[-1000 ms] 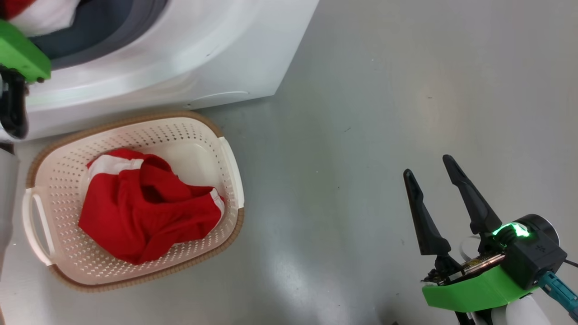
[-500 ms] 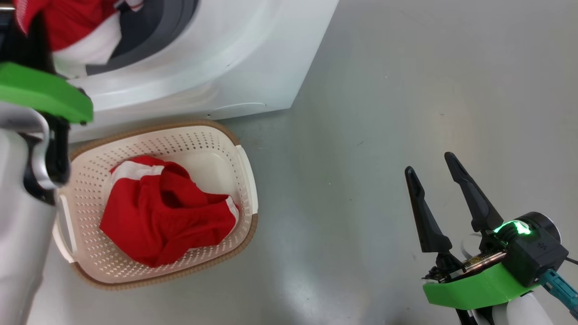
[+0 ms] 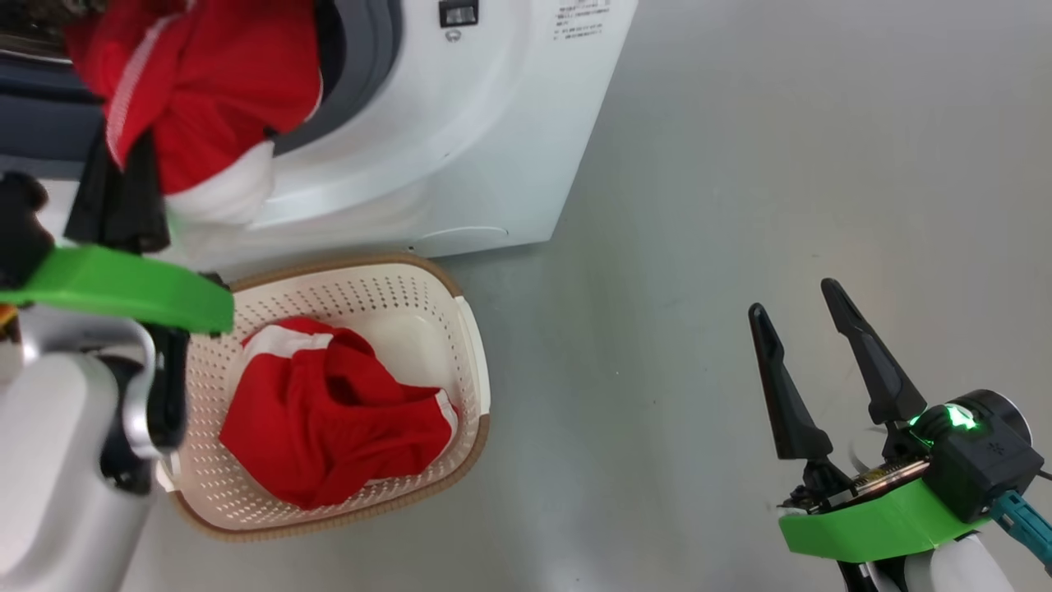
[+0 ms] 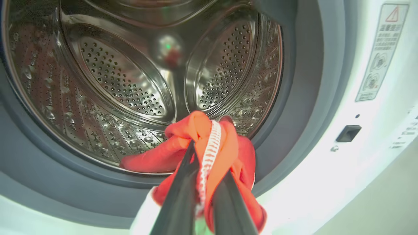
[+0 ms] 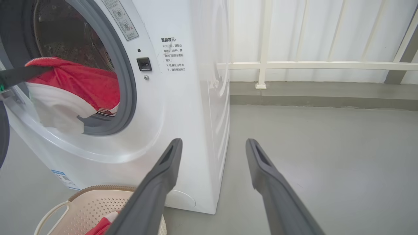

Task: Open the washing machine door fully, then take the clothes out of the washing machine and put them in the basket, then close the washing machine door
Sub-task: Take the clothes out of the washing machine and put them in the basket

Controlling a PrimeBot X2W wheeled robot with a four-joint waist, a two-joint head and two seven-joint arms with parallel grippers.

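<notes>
The white washing machine (image 3: 460, 140) stands with its steel drum (image 4: 124, 78) exposed. A dark curved edge at the left border of the right wrist view looks like the open door (image 5: 2, 140). My left gripper (image 4: 204, 153) is shut on a red garment with white trim (image 3: 205, 90), which hangs over the grey gasket (image 5: 129, 81) at the drum's mouth. Another red garment (image 3: 329, 427) lies in the cream basket (image 3: 386, 296) on the floor in front of the machine. My right gripper (image 3: 791, 300) stands open over bare floor, far right of the basket.
Grey floor (image 3: 740, 164) stretches to the right of the machine. A white railing (image 5: 294, 65) and a low kerb run along the back. The basket (image 5: 94, 202) sits close against the machine's front.
The head camera has swung, shifting the whole picture right. My left gripper has drawn the red garment out of the drum to its mouth. The right arm has risen a little.
</notes>
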